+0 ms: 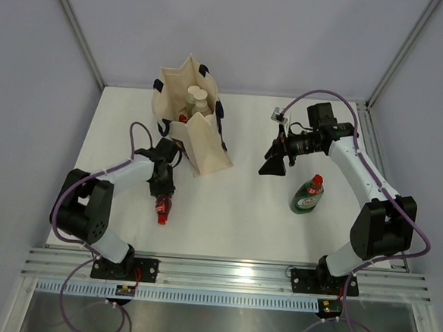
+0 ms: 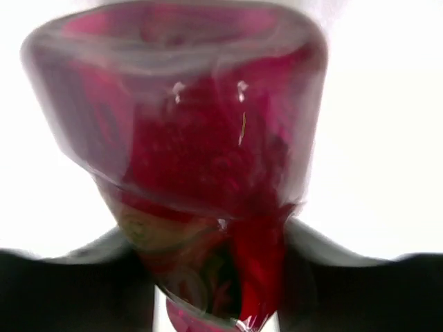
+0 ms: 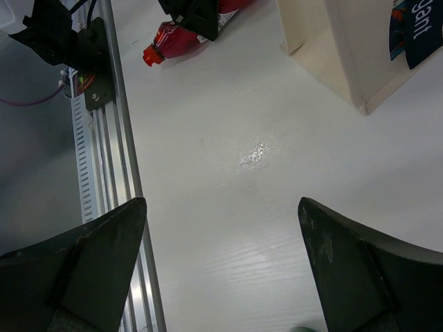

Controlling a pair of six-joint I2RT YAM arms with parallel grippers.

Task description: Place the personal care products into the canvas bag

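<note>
Your cream bag (image 1: pixel 201 146) holds pale bottles (image 1: pixel 199 102). Your left jaws grip a red bottle (image 1: pixel 163 206) on the white surface (image 1: pixel 233 212); your right jaws gape wide, empty. Grey walls (image 1: pixel 31 61) stand around.

Left arm down and gripping, right arm held above the table and open.
The left arm folds at the elbow and reaches forward, its end effector (image 1: pixel 162 192) low at the table, fingers closed on a red bottle (image 1: pixel 163 209). The right arm bends inward, its end effector (image 1: pixel 272 164) aimed mostly sideways, fingers (image 3: pixel 90 263) spread well apart, holding nothing.
</note>
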